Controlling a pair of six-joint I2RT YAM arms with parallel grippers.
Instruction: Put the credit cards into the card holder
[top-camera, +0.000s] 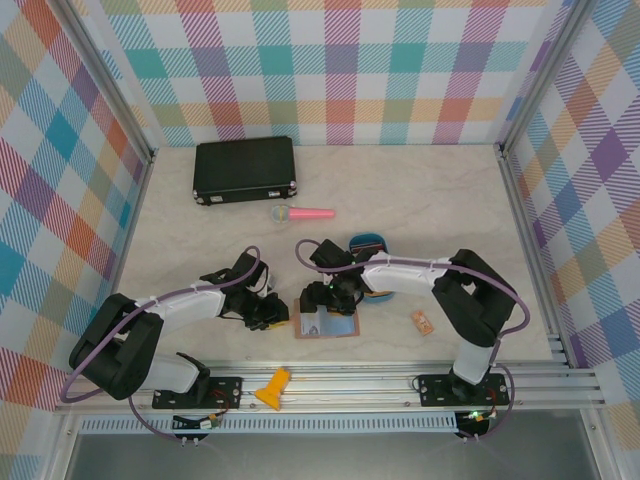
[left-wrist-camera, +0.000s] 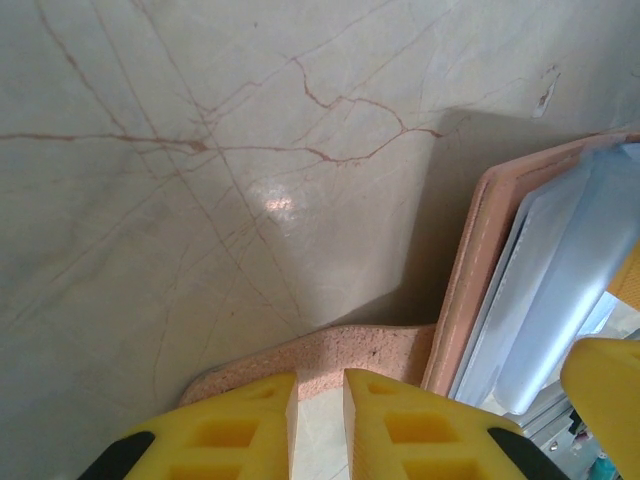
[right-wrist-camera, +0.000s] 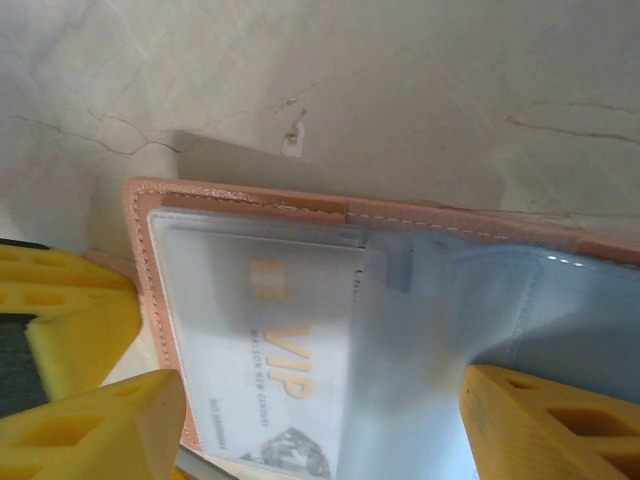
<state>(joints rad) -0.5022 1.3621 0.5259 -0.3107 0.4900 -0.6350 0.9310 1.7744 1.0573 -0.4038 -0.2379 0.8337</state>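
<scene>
Front of counter (left-wrist-camera: 200, 150): your left claw (left-wrist-camera: 320, 395) holds down a flap of the open card holder (left-wrist-camera: 480, 270). Your right claw (right-wrist-camera: 320, 390), released, straddles the half-sleeved white card (right-wrist-camera: 270, 370). Push straight, flap pinned.

One pinkish card holder (top-camera: 342, 328), lying open; one credit card (right-wrist-camera: 270, 390) that can be counted, a white VIP card behind the holder's clear sleeve; one black case (top-camera: 245, 170); one pink wand (top-camera: 305, 213) with a pale green tip; one blue tray (top-camera: 368, 242); one small orange tag (top-camera: 422, 321); one yellow piece (top-camera: 273, 388); two robot arms, the left arm (top-camera: 170, 305) and the right arm (top-camera: 420, 272).
</scene>
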